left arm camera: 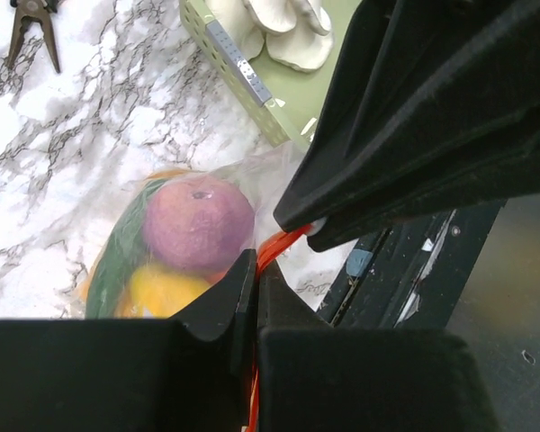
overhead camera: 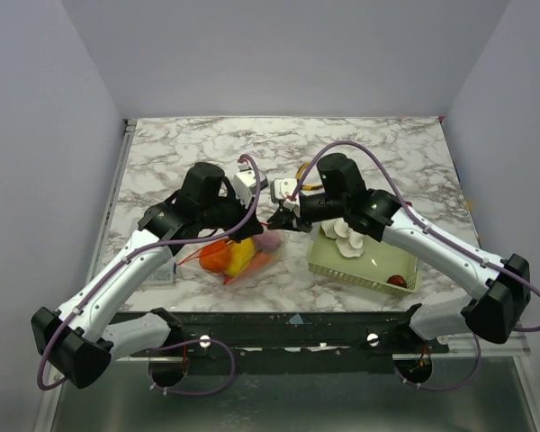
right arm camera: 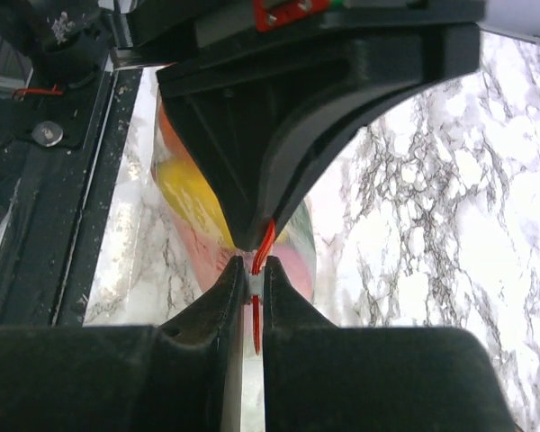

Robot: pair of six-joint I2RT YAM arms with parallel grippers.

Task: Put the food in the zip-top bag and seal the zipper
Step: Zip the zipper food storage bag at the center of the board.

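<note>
Left wrist | left jaws pinching zipper [left arm camera: 283, 241] | right jaws pinching zipper | food [left arm camera: 198, 225] inside zip-top bag [left arm camera: 268, 175]

Both arms were built alike: the left arm [overhead camera: 117, 279] and the right arm [overhead camera: 436, 243] had glossy white link shells set between bulky matte-black joint housings, with a blocky black shoulder block [overhead camera: 67, 346] at the near end of each. A thin purple cable [overhead camera: 353, 144] ran in loose loops along each arm, and a small white camera module [overhead camera: 248, 184] sat at each wrist. The left gripper [left arm camera: 255, 268] and the right gripper [right arm camera: 251, 266] had plain matte-black fingers [right arm camera: 207, 310], broad at the root and tapering to narrow, rounded tips. A small red plate [right arm camera: 288, 9] with silver screws sat on the left gripper's body.
</note>
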